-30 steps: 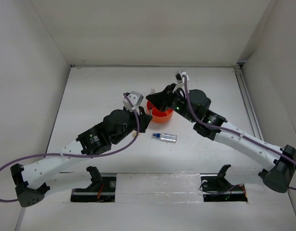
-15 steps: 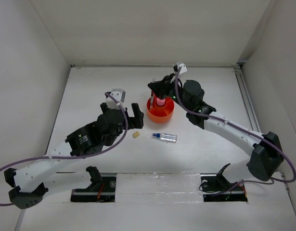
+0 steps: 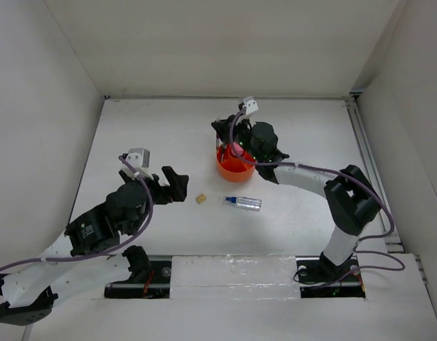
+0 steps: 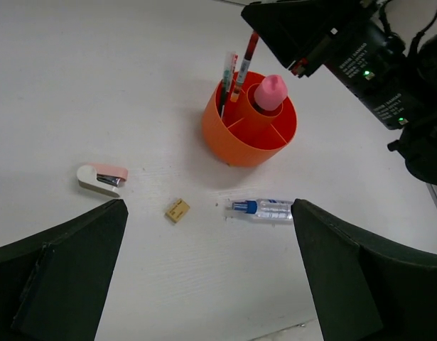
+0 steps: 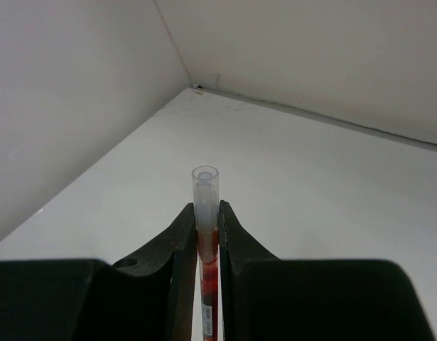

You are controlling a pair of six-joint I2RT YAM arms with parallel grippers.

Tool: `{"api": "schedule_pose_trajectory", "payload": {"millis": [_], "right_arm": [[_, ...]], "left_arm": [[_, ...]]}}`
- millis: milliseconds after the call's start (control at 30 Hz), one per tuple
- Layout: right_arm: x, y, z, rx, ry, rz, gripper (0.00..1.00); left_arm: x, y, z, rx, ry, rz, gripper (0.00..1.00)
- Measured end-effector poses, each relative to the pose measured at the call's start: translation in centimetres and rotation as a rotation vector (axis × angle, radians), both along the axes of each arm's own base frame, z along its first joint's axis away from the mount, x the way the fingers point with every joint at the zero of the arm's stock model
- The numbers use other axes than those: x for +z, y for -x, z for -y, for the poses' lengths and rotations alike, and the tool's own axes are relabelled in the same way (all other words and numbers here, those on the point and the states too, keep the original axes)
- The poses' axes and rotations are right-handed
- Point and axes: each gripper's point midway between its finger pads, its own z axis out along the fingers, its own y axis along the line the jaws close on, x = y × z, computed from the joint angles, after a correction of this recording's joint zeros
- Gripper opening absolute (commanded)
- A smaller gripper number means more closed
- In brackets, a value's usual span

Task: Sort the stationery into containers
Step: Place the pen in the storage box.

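All white (table (image 3: 133,128), walls (image 3: 204,42)); left hand (image 4: 209,206) agape, empty; right hand (image 5: 205,219) gripping red pen (image 5: 207,261).

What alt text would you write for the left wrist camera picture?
An orange organizer on a white table holds a pink tube and two pens; the right fingers pinch the red pen's top. A stapler, a tan cube and a blue-capped tube lie loose nearer the camera, between the open left fingers.
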Motion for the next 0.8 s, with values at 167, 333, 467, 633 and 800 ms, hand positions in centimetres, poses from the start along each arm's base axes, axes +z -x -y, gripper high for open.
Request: {"api": "schedule_pose_trajectory", "payload": {"millis": [167,333,467,633,800], "right_arm": [[-2.5,-1.3,0.0,-0.017,0.037,-0.009,0.0],[-2.9,-2.0,0.5,-0.032,0.05,0.005,0.0],[-2.4,-2.3,0.7,-0.039,0.042,0.025,0.0],[-2.2,-2.3,0.8,-0.038,0.032,0.044,0.0],[-2.7,-2.4,0.7,-0.039,0.052,0.049,0.0]], "left_arm": [[-0.4,0.0,1.0,-0.039,-0.016,-0.006,1.0],[-1.7,-0.2,2.2,-0.071,-0.063,-0.034,1.0],[-2.0,-0.2,2.6,-0.089,-0.074,-0.043,1.0],[-1.6,0.0,2.7,-0.104,-0.064,-0.033,1.0],[-1.2,0.1,2.6,-0.111,-0.046,-0.021,1.0]]}}
